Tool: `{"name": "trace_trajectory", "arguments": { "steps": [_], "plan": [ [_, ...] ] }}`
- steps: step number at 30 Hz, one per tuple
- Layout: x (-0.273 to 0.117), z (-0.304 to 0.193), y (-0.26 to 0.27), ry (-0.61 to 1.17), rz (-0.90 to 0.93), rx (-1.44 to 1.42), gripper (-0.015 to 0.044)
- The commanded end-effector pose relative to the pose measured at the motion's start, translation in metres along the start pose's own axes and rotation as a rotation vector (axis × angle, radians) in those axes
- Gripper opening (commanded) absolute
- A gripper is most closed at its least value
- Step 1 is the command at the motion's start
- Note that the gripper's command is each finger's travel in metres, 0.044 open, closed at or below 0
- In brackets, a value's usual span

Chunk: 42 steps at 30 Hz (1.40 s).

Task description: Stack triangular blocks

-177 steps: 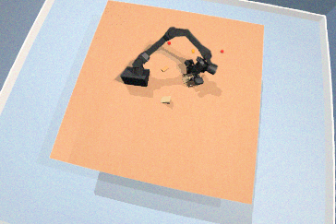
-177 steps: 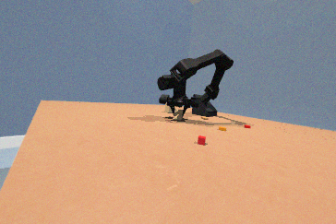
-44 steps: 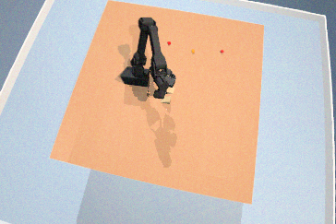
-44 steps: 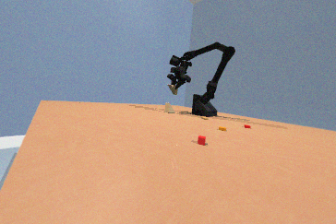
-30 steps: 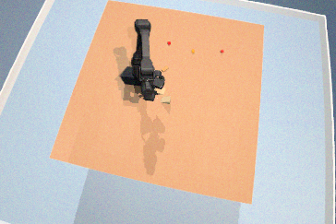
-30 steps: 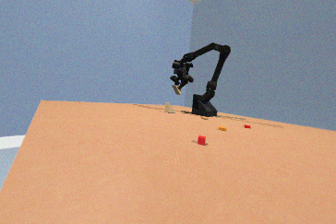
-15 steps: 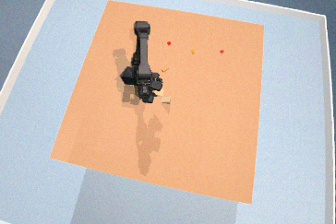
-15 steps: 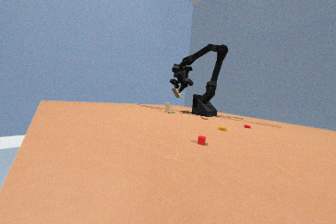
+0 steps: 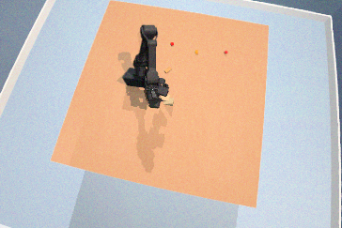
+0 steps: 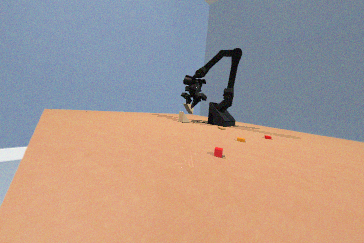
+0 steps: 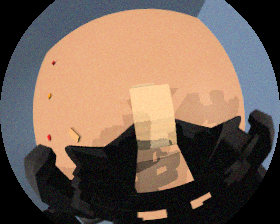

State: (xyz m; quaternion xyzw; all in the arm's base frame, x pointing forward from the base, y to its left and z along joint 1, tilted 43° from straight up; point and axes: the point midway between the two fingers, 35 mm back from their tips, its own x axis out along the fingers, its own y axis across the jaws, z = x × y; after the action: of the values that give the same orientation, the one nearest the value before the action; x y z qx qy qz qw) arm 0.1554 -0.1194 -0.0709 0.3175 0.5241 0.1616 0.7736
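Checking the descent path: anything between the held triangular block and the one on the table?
Nothing visible. The gripper is shut on the upper triangular block, which hangs just above the lower triangular block. The red cubes and the orange piece lie well off to the side.

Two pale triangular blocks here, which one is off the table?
The pale triangular block in the black gripper, tilted just above the table. The other pale triangular block rests on the orange table top directly below it.
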Motion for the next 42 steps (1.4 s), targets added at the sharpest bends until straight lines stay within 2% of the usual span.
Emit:
{"name": "trace_trajectory", "arguments": {
  "steps": [1, 7, 42],
  "plan": [
    [0.012, 0.0, 0.001, -0.004, 0.004, 0.006, 0.0],
    [0.032, 0.0, 0.004, -0.005, 0.006, 0.006, 0.0],
    [0.04, 0.002, 0.004, -0.012, 0.014, 0.005, 0.0]
  ]
}}
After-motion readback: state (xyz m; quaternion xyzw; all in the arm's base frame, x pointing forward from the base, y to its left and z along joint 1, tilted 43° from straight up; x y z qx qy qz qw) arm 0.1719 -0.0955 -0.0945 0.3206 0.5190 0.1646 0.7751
